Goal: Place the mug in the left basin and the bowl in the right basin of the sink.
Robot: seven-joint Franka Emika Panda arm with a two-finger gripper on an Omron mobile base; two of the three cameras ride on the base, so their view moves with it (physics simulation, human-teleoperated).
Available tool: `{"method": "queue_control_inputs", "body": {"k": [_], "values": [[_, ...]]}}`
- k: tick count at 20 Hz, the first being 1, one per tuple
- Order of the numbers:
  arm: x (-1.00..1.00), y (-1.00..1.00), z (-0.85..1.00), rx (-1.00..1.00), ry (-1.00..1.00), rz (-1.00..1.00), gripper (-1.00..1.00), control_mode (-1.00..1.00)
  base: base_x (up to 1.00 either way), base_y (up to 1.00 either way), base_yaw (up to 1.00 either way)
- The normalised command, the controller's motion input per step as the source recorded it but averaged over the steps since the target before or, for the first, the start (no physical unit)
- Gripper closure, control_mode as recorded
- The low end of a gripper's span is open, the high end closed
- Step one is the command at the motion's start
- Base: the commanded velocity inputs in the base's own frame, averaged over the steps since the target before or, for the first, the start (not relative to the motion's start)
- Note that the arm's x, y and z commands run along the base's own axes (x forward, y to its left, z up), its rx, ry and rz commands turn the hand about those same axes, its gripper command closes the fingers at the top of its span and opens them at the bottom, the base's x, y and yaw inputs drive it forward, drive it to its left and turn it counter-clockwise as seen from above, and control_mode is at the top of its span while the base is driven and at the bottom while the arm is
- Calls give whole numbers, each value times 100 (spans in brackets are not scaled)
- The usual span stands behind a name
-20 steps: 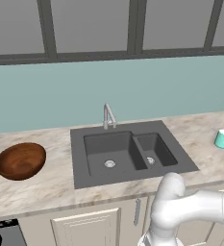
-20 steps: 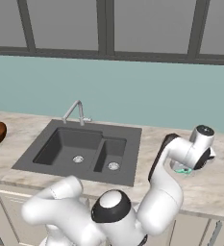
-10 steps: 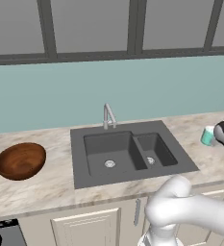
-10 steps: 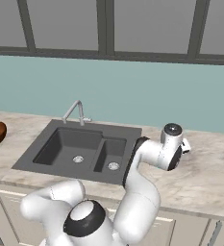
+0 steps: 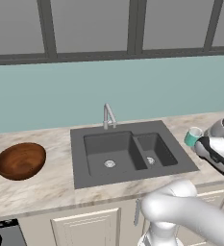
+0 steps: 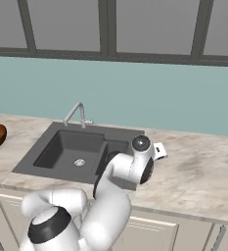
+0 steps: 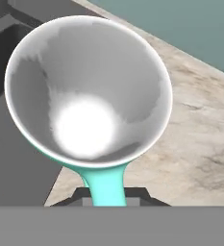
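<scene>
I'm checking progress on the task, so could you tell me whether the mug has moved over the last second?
Yes. The mug, held in the gripper, has travelled left toward the sink, nearly reaching its right rim.

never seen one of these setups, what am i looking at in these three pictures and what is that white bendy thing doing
The white bendy thing is a robot arm on a base that can drive, working in a computer-drawn kitchen. Two pictures come from cameras riding on the base behind the arm, one to its left and one to its right, both looking down at the same marble counter. The third comes from a camera on the arm's hand, looking along its fingers.

Set into the counter is a dark grey sink with a wide left basin, a narrow right basin and a slim faucet. A reddish-brown wooden bowl sits on the counter left of the sink.

The gripper is shut on a small teal mug; the hand view looks straight into its white interior. It hangs near the sink's right edge.
</scene>
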Motion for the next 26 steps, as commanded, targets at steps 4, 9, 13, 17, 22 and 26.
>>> {"method": "queue_control_inputs", "body": {"k": [4, 9, 13, 17, 22, 26], "values": [[0, 61, 45, 1, -2, 0, 100, -100, 0, 0, 0], [15, 49, 49, 7, 0, 0, 100, -100, 0, 0, 0], [22, 39, 65, 11, 0, 0, 100, -100, 0, 0, 0], [22, 32, 71, 18, 0, 0, 100, -100, 0, 0, 0], [8, 41, 46, 19, 0, 0, 100, -100, 0, 0, 0], [0, 66, 4, 8, 1, 0, 100, -100, 0, 0, 0]]}}
